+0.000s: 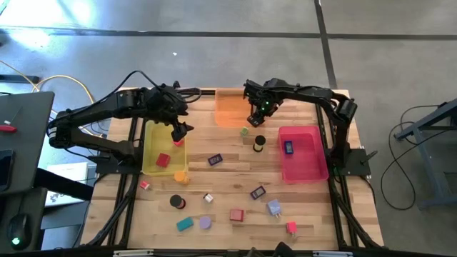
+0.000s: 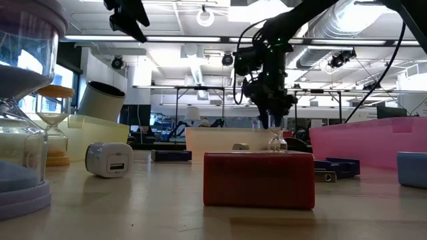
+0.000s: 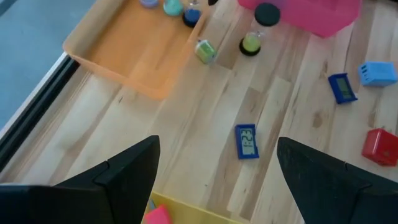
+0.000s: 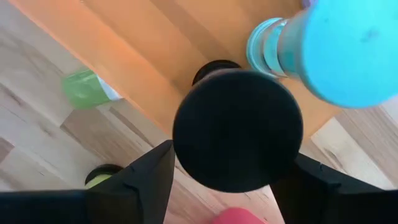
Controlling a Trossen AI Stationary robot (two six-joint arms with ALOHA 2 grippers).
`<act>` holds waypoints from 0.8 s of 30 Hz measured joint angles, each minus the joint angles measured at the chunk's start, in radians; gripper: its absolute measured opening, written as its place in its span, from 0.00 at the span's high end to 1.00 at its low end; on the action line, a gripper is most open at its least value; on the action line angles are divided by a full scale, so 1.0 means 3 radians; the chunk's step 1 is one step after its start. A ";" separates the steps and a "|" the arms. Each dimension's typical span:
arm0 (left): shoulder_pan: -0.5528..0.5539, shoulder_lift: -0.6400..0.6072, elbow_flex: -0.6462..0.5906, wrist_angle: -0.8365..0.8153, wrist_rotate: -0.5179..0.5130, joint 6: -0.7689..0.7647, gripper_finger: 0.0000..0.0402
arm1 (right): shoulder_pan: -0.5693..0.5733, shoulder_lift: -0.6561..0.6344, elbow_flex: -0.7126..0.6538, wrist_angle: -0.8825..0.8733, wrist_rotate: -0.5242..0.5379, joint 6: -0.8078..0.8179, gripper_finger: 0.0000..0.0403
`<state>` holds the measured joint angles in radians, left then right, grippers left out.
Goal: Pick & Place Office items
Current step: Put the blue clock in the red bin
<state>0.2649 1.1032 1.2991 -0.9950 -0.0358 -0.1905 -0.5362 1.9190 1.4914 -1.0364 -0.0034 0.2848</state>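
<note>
Wooden table: no legible writing on the office items.

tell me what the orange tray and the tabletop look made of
Orange tray: likely translucent plastic with a smooth, slightly glossy finish; the wood beneath tints through its floor in the left wrist view. Tabletop: light wooden planks, judging by visible grain and seams, matte.

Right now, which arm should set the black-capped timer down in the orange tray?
The right arm. Its gripper already has the black-capped timer between its jaws at the orange tray's edge. The left gripper hangs open-jawed over the yellow tray, farther off.
</note>
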 joint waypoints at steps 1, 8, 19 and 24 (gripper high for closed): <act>0.0000 0.0000 0.0000 -0.0023 -0.0001 0.0000 0.21 | 0.0000 0.0000 0.0000 0.0001 -0.0001 0.0016 0.43; 0.0000 0.0001 0.0000 -0.0088 -0.0001 0.0000 0.21 | -0.0001 -0.0029 0.0000 -0.0107 0.0015 0.0098 0.37; 0.0000 0.0001 0.0000 -0.0086 -0.0005 -0.0001 0.21 | 0.0000 -0.0463 0.0022 -0.0203 0.0129 0.0210 0.35; 0.0000 0.0001 0.0000 -0.0086 -0.0009 -0.0041 0.21 | 0.0045 -0.0716 0.0022 -0.0314 0.0102 0.0369 0.36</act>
<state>0.2649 1.1034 1.2991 -1.0206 -0.0386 -0.2029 -0.5228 1.7043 1.4979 -1.1306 0.0273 0.3954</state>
